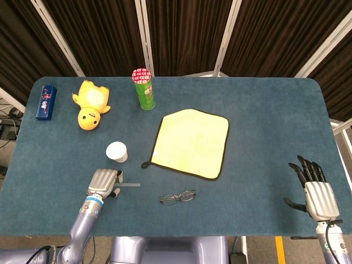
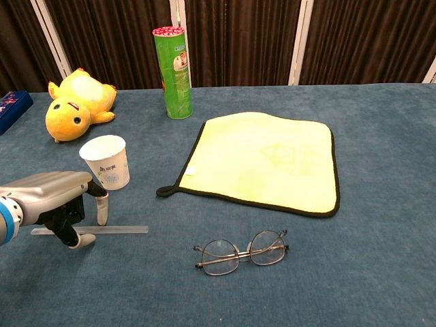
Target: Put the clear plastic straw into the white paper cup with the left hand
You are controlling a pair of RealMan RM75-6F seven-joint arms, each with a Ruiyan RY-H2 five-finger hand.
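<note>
The clear plastic straw (image 2: 102,230) lies flat on the blue desk (image 2: 381,136) at the lower left of the chest view, running left to right, just below the white paper cup (image 2: 107,161), which stands upright, mouth open, and apart from the straw. The left hand (image 2: 56,203) hovers over the straw's left half, palm down; its fingers (image 2: 102,208) hang curled downward on the far side and the thumb tip sits on the near side, so the straw runs between them. Nothing appears pinched yet; whether any tip touches the straw I cannot tell. The right hand (image 1: 314,188) hovers at the lower right of the head view, fingers spread, holding nothing. Handling judgement: the straw is very light, thin, smooth, probably slippery, and will roll or skid on the cloth if nudged sideways. It is stiff enough along its length to lift from one point, but squeezes flat easily. Best hold: a light thumb-and-finger pinch across its width, left of centre where the hand already is, leaving a long free end to tip into the cup. The cup is light too and may topple if knocked.
</note>
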